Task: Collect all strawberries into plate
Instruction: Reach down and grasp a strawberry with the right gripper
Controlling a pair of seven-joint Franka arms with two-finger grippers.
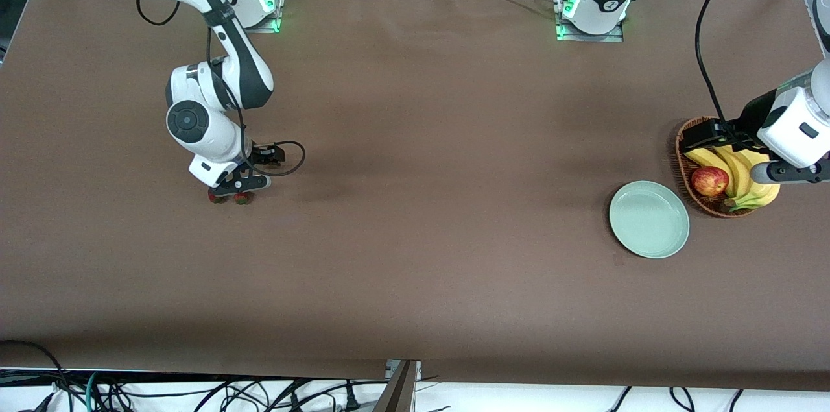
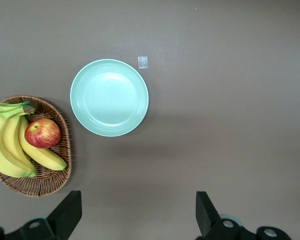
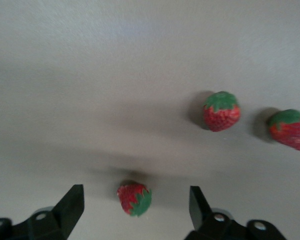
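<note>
Right wrist view, three red green-capped strawberries on brown table, right gripper fingers spread, empty

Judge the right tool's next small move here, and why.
Probably lower straight down and shut on the strawberry lying between its open fingers. The right tool hangs low over the berries, the plate holds nothing, and the left tool waits open near the basket.
</note>
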